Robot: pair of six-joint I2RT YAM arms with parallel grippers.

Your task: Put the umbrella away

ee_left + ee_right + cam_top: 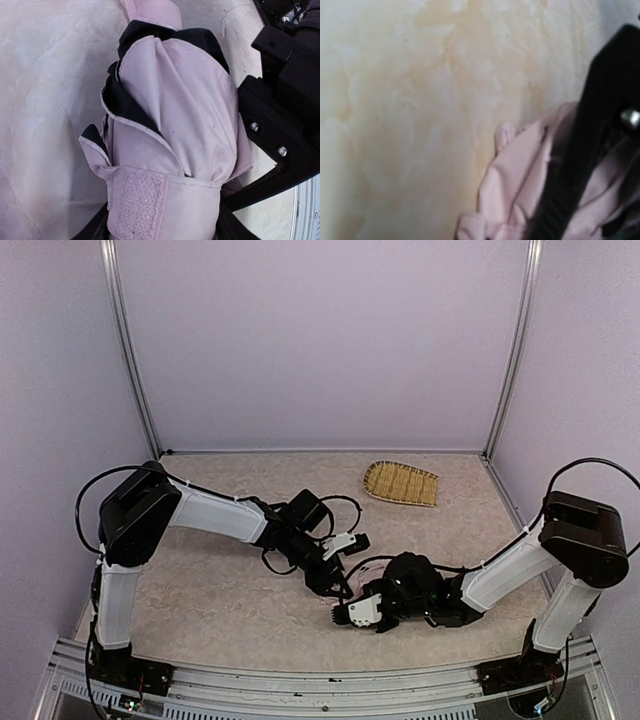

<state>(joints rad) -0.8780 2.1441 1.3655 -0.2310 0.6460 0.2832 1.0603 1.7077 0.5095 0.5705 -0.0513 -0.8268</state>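
the umbrella (175, 125) lies folded on the table (220, 610), well on the near side of the woven tray (400, 483) and a little left of it, under both my claws. my left claw (333, 578) stands partly open astride the strapped end; whether it presses the bundle i cannot tell. my right claw (350, 615) is closed tight, pink cloth against its finger (590, 150), though i can't see a fold pinched. i judge the thing light, soft outside and slippery, with loose pleats that would slide or spring open. the velcro strap (145, 205) looks the firmest place to take hold, across the bundle.
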